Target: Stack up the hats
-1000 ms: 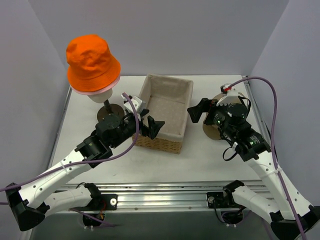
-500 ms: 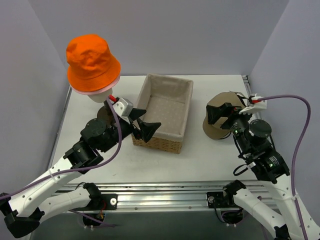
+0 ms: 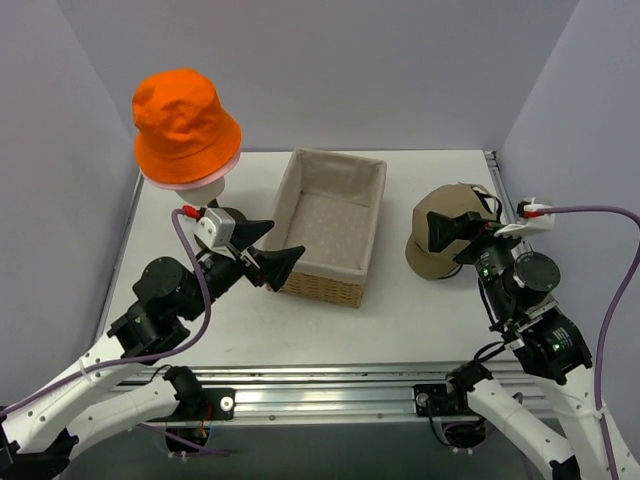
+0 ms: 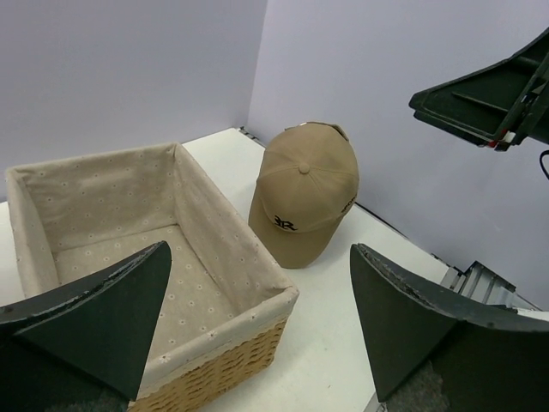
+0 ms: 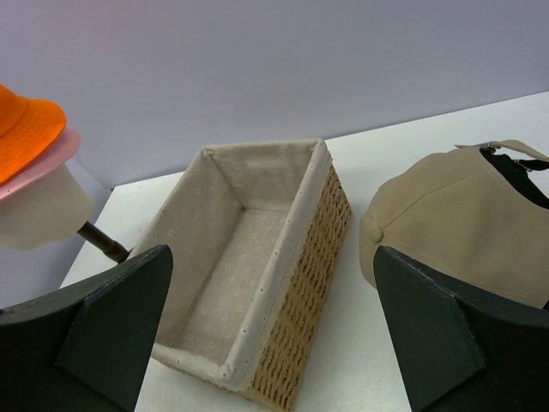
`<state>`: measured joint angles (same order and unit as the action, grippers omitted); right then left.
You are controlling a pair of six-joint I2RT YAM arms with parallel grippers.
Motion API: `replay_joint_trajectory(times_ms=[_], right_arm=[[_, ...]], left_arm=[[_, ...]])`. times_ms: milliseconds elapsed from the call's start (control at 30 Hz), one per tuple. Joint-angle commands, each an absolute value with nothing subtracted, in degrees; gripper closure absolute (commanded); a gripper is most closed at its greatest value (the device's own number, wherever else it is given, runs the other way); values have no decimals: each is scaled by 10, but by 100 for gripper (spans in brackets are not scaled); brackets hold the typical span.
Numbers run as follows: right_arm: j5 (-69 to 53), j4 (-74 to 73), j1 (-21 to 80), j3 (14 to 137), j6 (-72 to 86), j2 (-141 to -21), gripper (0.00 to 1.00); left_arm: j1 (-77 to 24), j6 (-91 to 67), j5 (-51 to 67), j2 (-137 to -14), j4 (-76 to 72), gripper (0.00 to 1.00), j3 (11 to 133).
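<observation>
The tan cap (image 5: 455,223) lies just beside the lined basket (image 5: 304,283).

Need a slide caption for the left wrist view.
Open left gripper facing a cloth-lined basket, tan cap lying beside it.

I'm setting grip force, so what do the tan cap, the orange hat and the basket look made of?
The tan cap looks like matte cotton twill: stitched panel seams, a fabric button on top. The orange hat seems soft matte cloth, creased, with a floppy brim. The basket looks like woven wicker or straw, with a pale dotted cloth lining folded over its rim.
</observation>
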<state>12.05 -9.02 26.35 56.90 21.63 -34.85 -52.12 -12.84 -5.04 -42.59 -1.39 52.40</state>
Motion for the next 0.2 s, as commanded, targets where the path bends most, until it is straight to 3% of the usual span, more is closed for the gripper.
replay_joint_trajectory(times_ms=[0,167], right_arm=[[140,-79,267,584,215,-337,0],[141,-94,266,594,220,-352,0]], left_arm=[[-525,-122,-65,-427,-40,6,525],[-528,-121,-55,-424,-40,6,524]])
